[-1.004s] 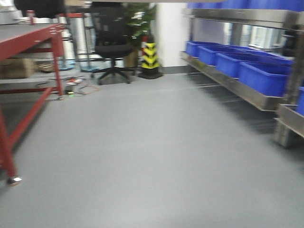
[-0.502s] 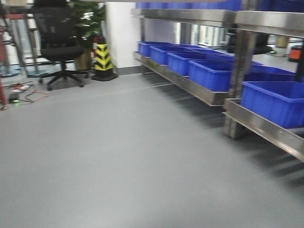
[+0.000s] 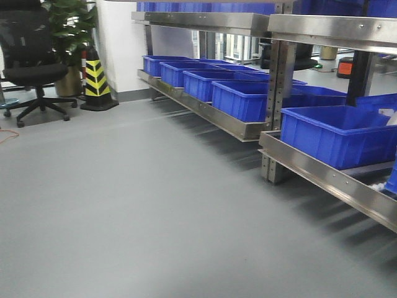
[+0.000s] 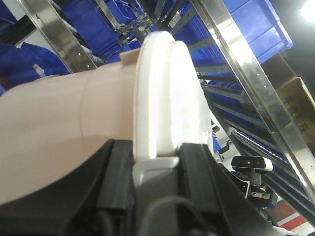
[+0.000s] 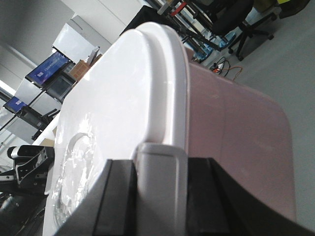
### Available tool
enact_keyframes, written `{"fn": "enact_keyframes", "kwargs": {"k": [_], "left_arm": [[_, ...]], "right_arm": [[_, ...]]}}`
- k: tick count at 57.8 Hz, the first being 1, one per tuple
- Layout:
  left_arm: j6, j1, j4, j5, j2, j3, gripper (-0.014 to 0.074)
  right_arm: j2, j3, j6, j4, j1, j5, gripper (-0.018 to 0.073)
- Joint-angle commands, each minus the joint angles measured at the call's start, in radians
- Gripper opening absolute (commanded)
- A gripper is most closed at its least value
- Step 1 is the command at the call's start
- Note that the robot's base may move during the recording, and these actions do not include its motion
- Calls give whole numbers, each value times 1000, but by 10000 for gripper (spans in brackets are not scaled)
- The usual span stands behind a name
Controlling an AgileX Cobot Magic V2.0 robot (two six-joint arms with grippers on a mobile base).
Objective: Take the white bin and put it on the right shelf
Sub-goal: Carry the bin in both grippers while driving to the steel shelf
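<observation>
The right shelf [image 3: 322,176] runs along the right side — crates [image 3: 335,133] sit in a row on its lower level. Far left, the traffic cone [image 3: 96,77] stands right of the office chair [image 3: 34,71].

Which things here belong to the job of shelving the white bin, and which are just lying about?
Job: bin, shelf.
Lying about: crates, cone, chair, plant.

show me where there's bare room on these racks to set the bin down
Little shows. On the right shelf, lower level, a narrow bare strip lies right of the near crate, probably too tight for the bin. On the left rack the crates stand packed in a row. The floor in front is wide open.
</observation>
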Motion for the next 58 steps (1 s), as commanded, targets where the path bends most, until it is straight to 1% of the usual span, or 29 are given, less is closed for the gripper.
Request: {"fn": "enact_keyframes", "kwargs": {"k": [1, 58], "left_arm": [[-8, -46, -108, 246, -58, -39, -116], [-8, -46, -106, 246, -58, -39, -116]], "right_arm": [[-46, -37, -9, 89, 37, 137, 57], [-46, -37, -10, 89, 36, 137, 57]]}}
